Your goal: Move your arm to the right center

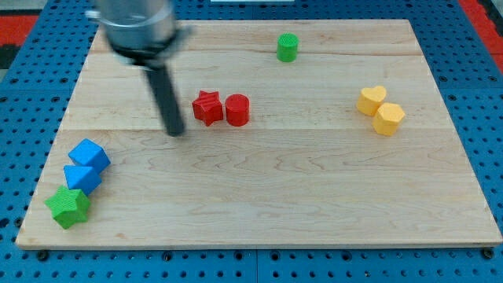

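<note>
My tip [175, 131] rests on the wooden board [299, 196] left of centre, just left of a red star block [207, 107] without touching it. A red cylinder [237, 109] stands against the star's right side. A green cylinder [288, 48] sits near the view's top. A yellow heart block [372, 100] and a yellow hexagon block [388, 119] sit together at the view's right. Two blue blocks [88, 155] [82, 178] and a green star block [68, 207] cluster at the bottom left.
The board lies on a blue perforated surface [31, 94]. The arm's grey body [138, 23] hangs over the board's top left corner.
</note>
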### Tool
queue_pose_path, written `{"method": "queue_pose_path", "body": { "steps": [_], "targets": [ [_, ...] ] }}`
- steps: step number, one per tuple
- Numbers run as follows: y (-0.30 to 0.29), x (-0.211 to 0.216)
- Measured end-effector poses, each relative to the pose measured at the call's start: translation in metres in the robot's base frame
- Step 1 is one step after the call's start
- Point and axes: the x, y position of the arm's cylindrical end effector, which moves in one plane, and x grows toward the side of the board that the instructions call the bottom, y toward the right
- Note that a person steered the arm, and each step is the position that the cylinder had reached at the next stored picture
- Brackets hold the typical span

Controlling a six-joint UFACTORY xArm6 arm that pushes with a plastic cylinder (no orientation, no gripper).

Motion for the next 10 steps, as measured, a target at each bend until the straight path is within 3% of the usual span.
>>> {"method": "queue_pose_path", "body": {
  "steps": [1,2,10],
  "targets": [
    [0.12,0.031],
    [0.166,0.033],
    [0.243,0.033]
  ]
}}
